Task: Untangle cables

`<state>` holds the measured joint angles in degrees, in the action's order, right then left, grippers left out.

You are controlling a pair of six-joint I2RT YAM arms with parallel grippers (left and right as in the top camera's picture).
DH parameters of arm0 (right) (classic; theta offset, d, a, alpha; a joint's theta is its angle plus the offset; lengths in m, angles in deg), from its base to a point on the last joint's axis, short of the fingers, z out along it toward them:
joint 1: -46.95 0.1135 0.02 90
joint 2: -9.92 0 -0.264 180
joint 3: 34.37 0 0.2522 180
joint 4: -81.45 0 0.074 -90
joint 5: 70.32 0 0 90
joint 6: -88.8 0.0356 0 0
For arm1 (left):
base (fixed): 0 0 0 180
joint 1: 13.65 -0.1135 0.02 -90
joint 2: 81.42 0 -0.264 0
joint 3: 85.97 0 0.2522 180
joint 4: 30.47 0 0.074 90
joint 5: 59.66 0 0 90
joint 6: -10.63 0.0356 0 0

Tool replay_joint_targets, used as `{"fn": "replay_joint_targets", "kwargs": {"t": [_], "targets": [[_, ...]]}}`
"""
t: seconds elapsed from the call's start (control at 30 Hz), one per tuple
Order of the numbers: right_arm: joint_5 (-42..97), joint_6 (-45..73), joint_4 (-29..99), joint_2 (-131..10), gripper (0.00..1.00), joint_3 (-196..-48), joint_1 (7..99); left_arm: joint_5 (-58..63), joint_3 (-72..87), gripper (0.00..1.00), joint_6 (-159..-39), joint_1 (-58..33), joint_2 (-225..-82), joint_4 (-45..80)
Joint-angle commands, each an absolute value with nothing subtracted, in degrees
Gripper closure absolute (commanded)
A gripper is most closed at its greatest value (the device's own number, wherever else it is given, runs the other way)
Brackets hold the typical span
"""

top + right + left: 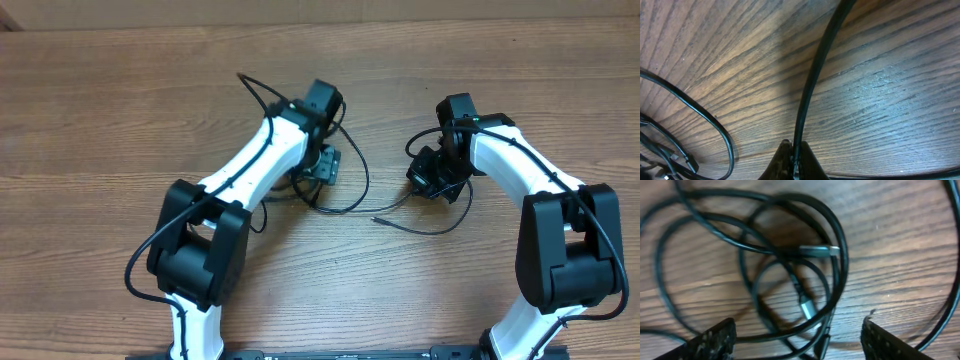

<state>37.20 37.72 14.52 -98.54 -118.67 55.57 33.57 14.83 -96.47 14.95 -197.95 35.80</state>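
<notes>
Cables (366,178) lie in loose loops on the wooden surface (100,120) near the middle of the overhead view, between the two arms. One strand (258,88) runs out toward 11 o'clock past the left arm (255,160), which hides part of the bunch beneath it. A loose end (376,217) lies at about 7 o'clock from the right jaws.

Seen from the left wrist, the coil (840,255) has several strands crossing over one another. A plug (820,250) lies across its middle with the silver tip toward 3 o'clock, and a second plug (807,307) sits just below. The left jaws stand wide apart over this coil and hold nothing, with one finger (715,340) at 7 o'clock and the other at 5 o'clock.

The right jaws are closed on a single cord (815,80), which runs from them toward 1 o'clock. Another loop (715,125) curves at 8 o'clock, with a small connector (690,162) near it. The right arm (520,165) reaches in from 4 o'clock.
</notes>
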Motion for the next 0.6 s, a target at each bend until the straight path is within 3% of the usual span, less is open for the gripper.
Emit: {"fn": "replay_joint_targets", "kwargs": {"t": [0.0,0.07,0.17,0.57], "targets": [[36.24,37.30,14.67,-97.19,0.96,-118.63,55.57,33.13,12.02,0.22,-95.64,15.91,-198.02,33.49],[36.26,37.32,14.87,-97.19,0.96,-118.63,55.57,33.33,11.38,0.26,-95.64,15.98,-198.02,32.39],[36.28,37.59,15.81,-97.19,0.96,-118.63,55.57,33.33,11.32,0.42,-95.64,15.96,-198.02,31.65],[36.24,37.94,16.27,-97.19,0.96,-118.59,55.70,33.33,10.51,0.40,-95.68,15.96,-198.02,31.32]]}}
